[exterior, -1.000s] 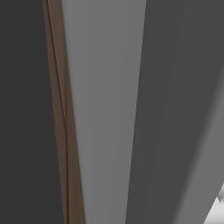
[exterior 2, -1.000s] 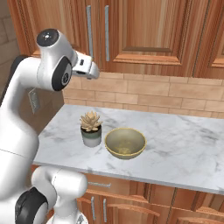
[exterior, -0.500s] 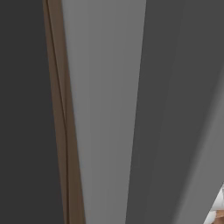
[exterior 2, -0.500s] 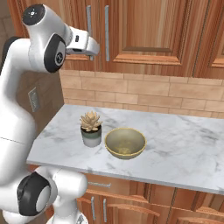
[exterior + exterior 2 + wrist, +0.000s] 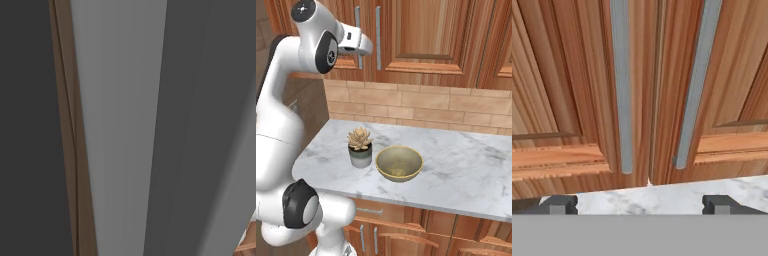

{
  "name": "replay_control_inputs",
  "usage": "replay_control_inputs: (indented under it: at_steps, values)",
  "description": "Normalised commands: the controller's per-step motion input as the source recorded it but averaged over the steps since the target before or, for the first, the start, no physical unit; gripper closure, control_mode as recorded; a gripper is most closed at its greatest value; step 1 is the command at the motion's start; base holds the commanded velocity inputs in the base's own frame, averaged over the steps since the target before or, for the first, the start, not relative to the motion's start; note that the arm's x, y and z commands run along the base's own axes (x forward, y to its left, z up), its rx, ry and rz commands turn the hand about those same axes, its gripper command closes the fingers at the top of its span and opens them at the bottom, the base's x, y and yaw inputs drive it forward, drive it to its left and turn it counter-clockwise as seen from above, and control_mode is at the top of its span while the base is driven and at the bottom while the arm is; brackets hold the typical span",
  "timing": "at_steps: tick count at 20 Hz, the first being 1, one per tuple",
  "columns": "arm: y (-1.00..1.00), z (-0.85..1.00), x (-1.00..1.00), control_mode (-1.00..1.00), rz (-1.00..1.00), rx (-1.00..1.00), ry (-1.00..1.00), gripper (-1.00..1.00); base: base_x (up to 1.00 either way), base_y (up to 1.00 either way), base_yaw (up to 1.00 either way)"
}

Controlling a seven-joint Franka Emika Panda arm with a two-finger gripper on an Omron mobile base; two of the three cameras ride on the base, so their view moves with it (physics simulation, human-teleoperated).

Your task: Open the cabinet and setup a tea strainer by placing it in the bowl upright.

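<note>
Hand (image 5: 640, 204) is sitting raised in front of the upper wooden cabinet doors (image 5: 426, 35), its two dark fingertips (image 5: 559, 204) standing wide apart with nothing between them. In the hand view the two fingertips are framing the seam between the two closed doors. Two grey vertical bar handles are hanging just beyond the fingertips: the left handle (image 5: 622, 85) on one side of the seam, the right handle (image 5: 694, 85) on the other, neither one touching a fingertip. Below the lower ends of both handles a strip of white marbled surface (image 5: 662, 196) is showing.

In the right base view the hand (image 5: 367, 48) is pointing at the same pair of handles, at about their mid height, and the white arm is reaching up from the lower left. Both cabinet doors are sitting flush and shut. Well below the hand, on the surface (image 5: 466, 165), an olive-yellow round bowl (image 5: 399, 163) is standing upright and empty. Just beside the bowl, on the side nearer the arm, a small succulent in a grey-green pot (image 5: 360, 147) is standing, not touching it. A tan brick backsplash (image 5: 421, 107) is running between the surface and the cabinets.

Tea strainer cannot be seen with the doors shut.
</note>
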Motion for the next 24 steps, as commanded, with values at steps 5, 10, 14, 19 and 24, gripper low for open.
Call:
replay_control_inputs:
  at_steps: [5,10,14,19,24]
  values:
    - [0.0,-0.02,0.37,-1.0,0.0,0.0,-0.09,-1.0,0.0,0.0,0.0]
    - [0.01,-0.01,0.49,-1.0,0.0,0.0,-0.02,-1.0,0.0,0.0,0.0]
    - [0.0,0.0,0.51,-1.0,0.05,0.0,0.0,-1.0,0.0,0.0,0.0]
    - [0.0,-0.03,0.39,-1.0,0.06,0.0,0.0,-1.0,0.0,0.0,0.0]
    - [0.0,-0.18,0.32,-1.0,0.05,0.0,0.0,-1.0,0.0,0.0,0.0]
